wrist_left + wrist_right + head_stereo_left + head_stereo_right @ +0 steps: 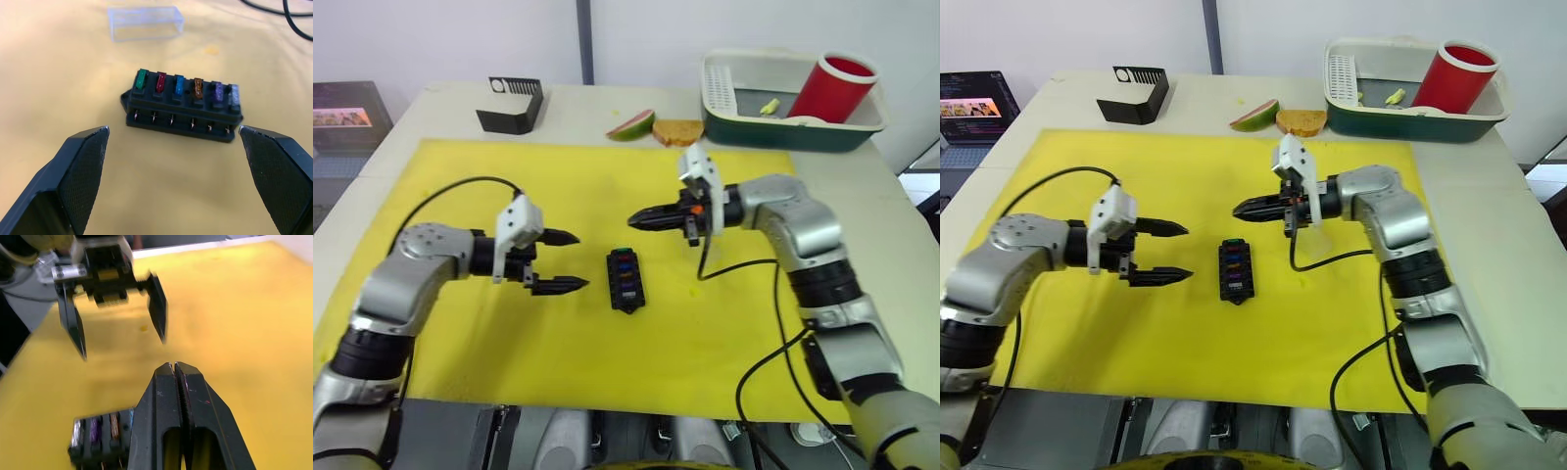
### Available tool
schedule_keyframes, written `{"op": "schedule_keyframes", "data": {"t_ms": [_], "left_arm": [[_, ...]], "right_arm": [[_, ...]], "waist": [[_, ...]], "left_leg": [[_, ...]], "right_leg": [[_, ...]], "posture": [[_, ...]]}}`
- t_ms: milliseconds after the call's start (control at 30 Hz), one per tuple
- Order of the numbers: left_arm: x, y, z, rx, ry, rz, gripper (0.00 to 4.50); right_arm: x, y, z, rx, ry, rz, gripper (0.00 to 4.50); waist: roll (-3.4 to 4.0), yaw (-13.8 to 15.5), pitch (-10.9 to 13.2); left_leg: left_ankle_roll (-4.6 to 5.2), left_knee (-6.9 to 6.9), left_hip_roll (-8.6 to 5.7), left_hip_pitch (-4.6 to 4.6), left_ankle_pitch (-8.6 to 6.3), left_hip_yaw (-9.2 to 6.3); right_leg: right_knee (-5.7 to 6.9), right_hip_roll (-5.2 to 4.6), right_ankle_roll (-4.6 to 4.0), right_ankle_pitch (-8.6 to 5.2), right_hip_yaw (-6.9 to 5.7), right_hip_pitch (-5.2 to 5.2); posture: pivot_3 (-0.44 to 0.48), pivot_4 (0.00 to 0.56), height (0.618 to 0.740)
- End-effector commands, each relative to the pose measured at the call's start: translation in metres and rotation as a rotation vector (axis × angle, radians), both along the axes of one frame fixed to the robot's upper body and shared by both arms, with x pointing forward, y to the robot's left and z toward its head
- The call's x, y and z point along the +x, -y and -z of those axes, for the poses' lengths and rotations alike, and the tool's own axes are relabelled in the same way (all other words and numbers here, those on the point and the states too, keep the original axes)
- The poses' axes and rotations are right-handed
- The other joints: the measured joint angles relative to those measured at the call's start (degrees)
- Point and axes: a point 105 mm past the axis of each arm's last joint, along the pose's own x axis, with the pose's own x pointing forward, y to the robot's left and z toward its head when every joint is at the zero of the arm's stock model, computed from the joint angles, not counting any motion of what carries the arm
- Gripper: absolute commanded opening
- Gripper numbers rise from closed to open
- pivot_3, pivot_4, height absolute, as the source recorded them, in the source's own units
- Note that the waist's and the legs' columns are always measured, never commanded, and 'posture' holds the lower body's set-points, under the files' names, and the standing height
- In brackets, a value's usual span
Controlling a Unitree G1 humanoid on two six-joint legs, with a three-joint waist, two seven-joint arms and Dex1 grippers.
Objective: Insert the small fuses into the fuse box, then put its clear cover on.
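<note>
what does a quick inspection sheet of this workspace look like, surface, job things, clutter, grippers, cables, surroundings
surface: yellow mat on a pale table.
job's things: fuse box on the mat, six small fuses seated in a row; clear cover lying off the box.
clutter: black slotted holder, fruit slice, bread, green-and-white bin holding a red cup.
grippers: left gripper open beside the box; right gripper shut, empty.
cables: black cables running from the grippers along the arms.
surroundings: laptop at the robot's left.

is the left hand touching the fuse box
Apart. The left eye view shows bare yellow mat between both open fingers and the fuse box.
</note>
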Motion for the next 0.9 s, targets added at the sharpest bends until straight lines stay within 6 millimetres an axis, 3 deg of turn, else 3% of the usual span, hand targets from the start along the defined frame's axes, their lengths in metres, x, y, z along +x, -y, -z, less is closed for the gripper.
{"op": "schedule_keyframes", "data": {"t_ms": [33,100,333,467,600,733,900], "left_arm": [[-0.015,-0.031,-0.017,0.074,0.020,-0.015,4.50],[-0.022,-0.045,-0.021,0.109,0.010,-0.042,4.50],[-0.043,-0.115,-0.024,0.221,-0.039,-0.236,4.50],[-0.053,-0.132,-0.018,0.240,-0.067,-0.290,4.50],[-0.051,-0.118,-0.015,0.204,-0.059,-0.257,4.50],[-0.048,-0.091,-0.008,0.149,-0.062,-0.199,4.50],[-0.049,-0.053,0.000,0.049,-0.071,-0.168,4.50]], "right_arm": [[-0.008,0.042,-0.013,-0.101,0.116,0.061,0.32],[-0.013,0.066,-0.012,-0.163,0.125,0.099,0.86],[-0.035,0.158,-0.014,-0.344,0.067,0.298,4.45],[-0.040,0.185,-0.015,-0.384,0.060,0.380,4.45],[-0.039,0.183,-0.012,-0.370,0.056,0.384,4.45],[-0.029,0.160,-0.016,-0.282,0.084,0.388,4.45],[-0.025,0.111,-0.016,-0.176,0.089,0.369,4.45]], "waist": [[0.00,0.00,0.00],[0.02,0.10,0.02],[0.13,-0.32,0.07],[0.19,-0.32,0.06],[0.23,-0.21,0.07],[0.25,-0.09,0.07],[0.26,-0.25,0.07]], "left_leg": [[0.00,-0.01,-0.01,0.00,0.00,0.00],[0.04,-0.05,-0.01,-0.02,-0.03,0.00],[0.25,-0.12,0.01,0.03,-0.17,0.00],[0.23,-0.15,0.02,0.07,-0.17,0.01],[0.21,-0.16,0.02,0.06,-0.20,0.01],[0.21,-0.16,0.02,0.02,-0.20,0.02],[0.18,-0.22,0.02,0.02,-0.17,0.02]], "right_leg": [[-0.03,-0.02,0.00,0.00,0.00,-0.01],[-0.08,-0.03,-0.02,-0.01,0.00,-0.02],[-0.07,-0.08,-0.05,-0.03,0.00,-0.04],[-0.05,-0.10,-0.25,-0.13,0.01,-0.05],[-0.06,-0.14,-0.27,-0.13,0.02,-0.06],[-0.06,-0.18,-0.26,-0.12,0.03,-0.10],[-0.02,-0.16,-0.07,-0.01,0.04,-0.14]], "posture": [[0.000,0.150,0.740],[0.000,0.150,0.740],[0.000,0.150,0.740],[0.000,0.150,0.740],[0.000,0.150,0.740],[0.000,0.150,0.740],[0.000,0.150,0.740]]}}
